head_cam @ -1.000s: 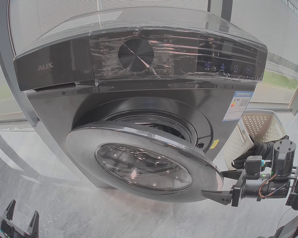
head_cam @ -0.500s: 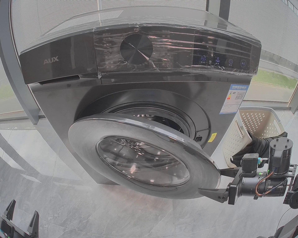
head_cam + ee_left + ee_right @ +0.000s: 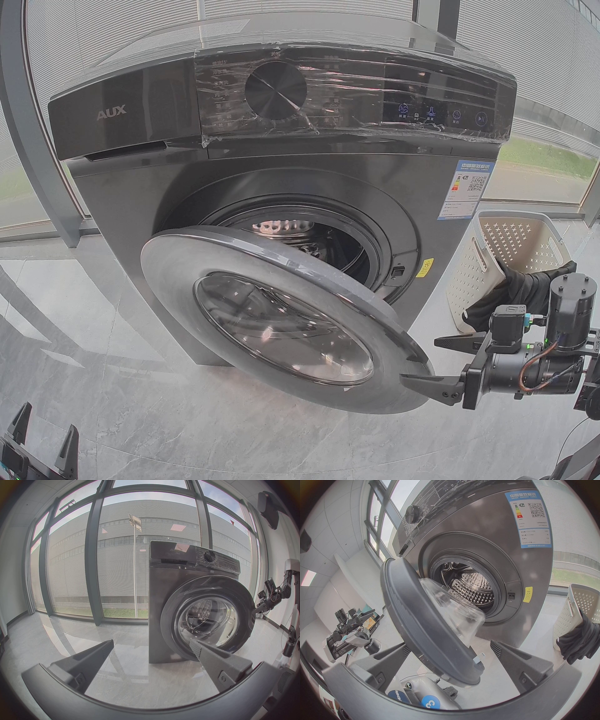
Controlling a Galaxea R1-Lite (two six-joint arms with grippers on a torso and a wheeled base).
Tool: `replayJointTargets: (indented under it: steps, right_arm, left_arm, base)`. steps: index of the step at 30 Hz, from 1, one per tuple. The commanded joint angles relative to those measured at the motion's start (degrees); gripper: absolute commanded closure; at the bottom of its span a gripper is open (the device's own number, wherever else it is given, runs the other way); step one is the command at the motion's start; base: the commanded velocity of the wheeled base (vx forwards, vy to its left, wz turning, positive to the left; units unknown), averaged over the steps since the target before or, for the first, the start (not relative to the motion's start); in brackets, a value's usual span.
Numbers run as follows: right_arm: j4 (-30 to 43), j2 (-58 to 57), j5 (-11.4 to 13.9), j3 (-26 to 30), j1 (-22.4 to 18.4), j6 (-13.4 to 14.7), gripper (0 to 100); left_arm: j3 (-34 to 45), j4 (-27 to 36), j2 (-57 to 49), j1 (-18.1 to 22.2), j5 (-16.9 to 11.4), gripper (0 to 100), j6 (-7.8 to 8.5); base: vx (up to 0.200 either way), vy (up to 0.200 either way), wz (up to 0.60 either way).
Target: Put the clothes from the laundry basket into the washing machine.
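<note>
The grey washing machine [image 3: 300, 169] stands ahead with its round glass door [image 3: 275, 319] swung partly out, and the steel drum [image 3: 300, 234] shows behind it. My right gripper [image 3: 420, 360] is open at the door's free edge, one finger on each side of the rim [image 3: 462, 670]. A white perforated laundry basket [image 3: 500, 250] stands to the machine's right. Dark clothes [image 3: 525, 290] hang over its rim [image 3: 575, 611]. My left gripper [image 3: 44, 431] is open and empty, low at the near left, facing the machine [image 3: 168, 589] from a distance.
Glass window walls stand behind the machine, with a dark window post [image 3: 37, 156] at the left. The polished grey tile floor [image 3: 156, 406] lies open in front and to the left. The basket sits close behind my right arm.
The door has swung further out, so more of the drum shows. My right gripper has moved with the door's edge, at about the same height. The head view has shifted too.
</note>
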Motion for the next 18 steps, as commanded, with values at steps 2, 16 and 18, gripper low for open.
replayJointTargets:
  steps: [2, 16, 18]
  right_arm:
    - [-0.89, 3.53, -0.37, -1.96, -0.09, -0.05, 0]
    - [-2.73, 2.03, 0.78, 3.40, 4.39, 1.01, 0]
    - [-2.73, -0.07, 2.01, 5.34, 4.92, 1.01, 0]
  left_arm:
    - [0.92, -0.02, -1.01, 0.01, 0.02, 0, -0.02]
    - [0.92, -0.02, -1.01, 0.01, 0.02, 0, -0.02]
    - [0.92, -0.02, -1.01, 0.01, 0.02, 0, -0.02]
  base:
    - [-0.200, 0.000, 0.00]
    - [-0.014, 0.000, 0.00]
    - [0.000, 0.000, 0.00]
